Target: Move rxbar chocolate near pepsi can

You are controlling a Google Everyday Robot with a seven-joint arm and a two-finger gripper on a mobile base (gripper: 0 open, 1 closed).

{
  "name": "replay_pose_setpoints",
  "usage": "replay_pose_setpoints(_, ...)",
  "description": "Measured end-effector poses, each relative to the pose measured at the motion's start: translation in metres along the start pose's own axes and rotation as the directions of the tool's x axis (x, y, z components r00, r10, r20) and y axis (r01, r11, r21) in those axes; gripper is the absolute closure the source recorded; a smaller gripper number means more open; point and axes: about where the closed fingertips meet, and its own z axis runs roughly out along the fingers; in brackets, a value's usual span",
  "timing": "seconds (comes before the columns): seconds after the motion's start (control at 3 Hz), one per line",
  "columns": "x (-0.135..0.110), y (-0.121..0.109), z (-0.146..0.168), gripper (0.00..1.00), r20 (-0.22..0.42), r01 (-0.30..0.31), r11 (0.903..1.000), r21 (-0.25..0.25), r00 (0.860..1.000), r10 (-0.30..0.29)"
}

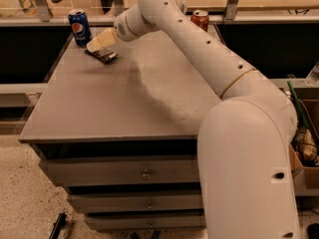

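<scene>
- tool [101, 41]: hovering over the far left corner of the bench [114, 113], directly above the bar [103, 56]; opening and contact cannot be told.
- bar: dark wrapper, lying flat, near the pepsi can [79, 27], to its right.
- red can [200, 19]: standing at the far edge, well apart, blocking nothing.

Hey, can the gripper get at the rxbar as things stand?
Probably yes: the gripper hangs right over the rxbar, nothing between them; the pepsi can stands apart from it.
</scene>
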Motion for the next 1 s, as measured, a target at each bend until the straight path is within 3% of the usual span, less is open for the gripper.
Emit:
replay_pose_setpoints(0.67, -0.002, 0.015, -0.043, 0.00, -0.001, 0.067, 0.9967, -0.045, 0.998, -0.068)
replay_pose_setpoints(1.0, -0.002, 0.015, -0.043, 0.00, -0.001, 0.067, 0.9967, -0.045, 0.998, -0.068)
